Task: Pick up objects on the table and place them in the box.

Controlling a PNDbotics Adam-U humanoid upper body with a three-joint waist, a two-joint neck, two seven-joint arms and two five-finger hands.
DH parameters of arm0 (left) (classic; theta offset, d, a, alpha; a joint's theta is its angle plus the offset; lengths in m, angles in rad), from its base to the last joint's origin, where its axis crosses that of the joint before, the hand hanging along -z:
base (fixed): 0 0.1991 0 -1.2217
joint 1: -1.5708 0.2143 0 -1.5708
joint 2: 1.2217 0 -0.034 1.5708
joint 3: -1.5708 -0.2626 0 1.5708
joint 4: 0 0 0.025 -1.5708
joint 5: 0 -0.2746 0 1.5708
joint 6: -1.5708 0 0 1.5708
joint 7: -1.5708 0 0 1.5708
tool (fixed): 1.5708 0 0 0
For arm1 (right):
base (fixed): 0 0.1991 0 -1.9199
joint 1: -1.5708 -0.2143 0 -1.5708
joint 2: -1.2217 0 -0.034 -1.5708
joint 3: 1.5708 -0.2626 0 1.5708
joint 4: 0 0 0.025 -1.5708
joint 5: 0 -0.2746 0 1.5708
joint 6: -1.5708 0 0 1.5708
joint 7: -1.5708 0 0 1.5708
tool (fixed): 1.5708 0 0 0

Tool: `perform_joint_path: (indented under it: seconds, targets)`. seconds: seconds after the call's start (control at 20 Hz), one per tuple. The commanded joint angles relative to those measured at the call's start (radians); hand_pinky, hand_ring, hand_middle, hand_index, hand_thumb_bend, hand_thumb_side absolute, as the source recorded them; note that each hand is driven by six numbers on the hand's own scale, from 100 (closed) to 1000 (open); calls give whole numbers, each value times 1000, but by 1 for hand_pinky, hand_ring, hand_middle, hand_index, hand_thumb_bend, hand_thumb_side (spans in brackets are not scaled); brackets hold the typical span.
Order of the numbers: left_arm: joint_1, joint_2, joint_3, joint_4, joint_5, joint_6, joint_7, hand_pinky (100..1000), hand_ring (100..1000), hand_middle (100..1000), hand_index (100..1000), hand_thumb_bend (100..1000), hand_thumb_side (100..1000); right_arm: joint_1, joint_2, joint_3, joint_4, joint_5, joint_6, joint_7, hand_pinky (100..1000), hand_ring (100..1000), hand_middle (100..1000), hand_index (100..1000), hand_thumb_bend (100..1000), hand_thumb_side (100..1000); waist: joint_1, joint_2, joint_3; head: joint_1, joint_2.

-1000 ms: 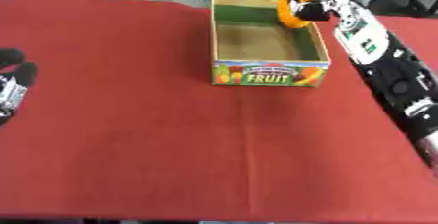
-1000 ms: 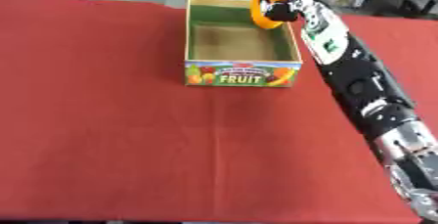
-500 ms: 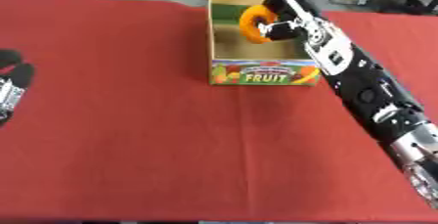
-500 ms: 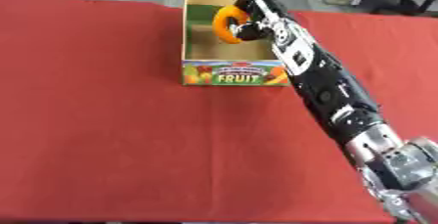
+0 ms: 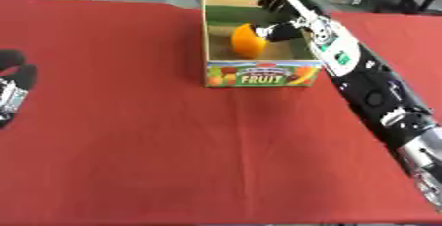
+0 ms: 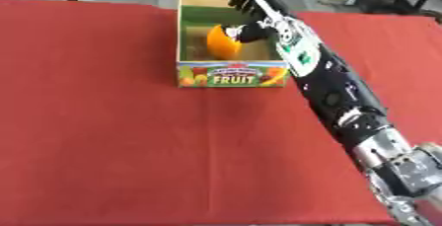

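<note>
1. Inside the box [image 5: 217,32], the orange [image 5: 248,41] sits low, with the right hand [image 5: 282,14] open beside it.
2. If it rests tilted, it could roll against a wall.
3. Lifting out, the arm might snag the rim and drag the box across the surface [image 5: 172,146].
4. The left hand [image 5: 12,89] rests relaxed at the left edge.

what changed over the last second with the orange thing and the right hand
The right hand carried the orange object from above the box's far right edge leftward and down into the fruit box. Its fingers have opened away from the object. The box stayed put on the red table, and the left hand stayed idle at the left edge.
</note>
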Motion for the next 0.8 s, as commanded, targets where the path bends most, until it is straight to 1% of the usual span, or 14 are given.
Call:
perform_joint_path:
  seconds: [0.05, 0.3, 0.5, 0.65, 0.8]
  targets:
    - [-6, 14, 11, -12, 4, -3, 6, 715, 777, 658, 640, 626, 387, 7, -76, -11, -94, -74, 12, -10, 677, 679, 613, 716, 343, 179, 7, -19, -9, 11, -4]
    - [-4, 15, 17, -9, 2, -6, 13, 715, 776, 659, 639, 627, 387, 97, -155, -47, -206, -230, 49, -64, 665, 665, 598, 713, 353, 171, 5, -15, -28, 24, -7]
    - [-2, 16, 22, -7, 1, -9, 20, 715, 776, 660, 639, 627, 386, 195, -214, -92, -280, -370, 76, -136, 654, 651, 588, 712, 363, 160, 3, -10, -39, 33, -11]
    - [0, 16, 25, -5, 1, -10, 24, 715, 776, 660, 639, 627, 386, 263, -239, -128, -315, -466, 88, -196, 643, 637, 575, 708, 366, 153, 3, -6, -48, 39, -12]
    - [1, 17, 26, -4, 0, -11, 26, 715, 777, 661, 639, 626, 386, 320, -248, -156, -328, -542, 94, -251, 636, 627, 566, 703, 371, 146, 5, -4, -58, 43, -14]
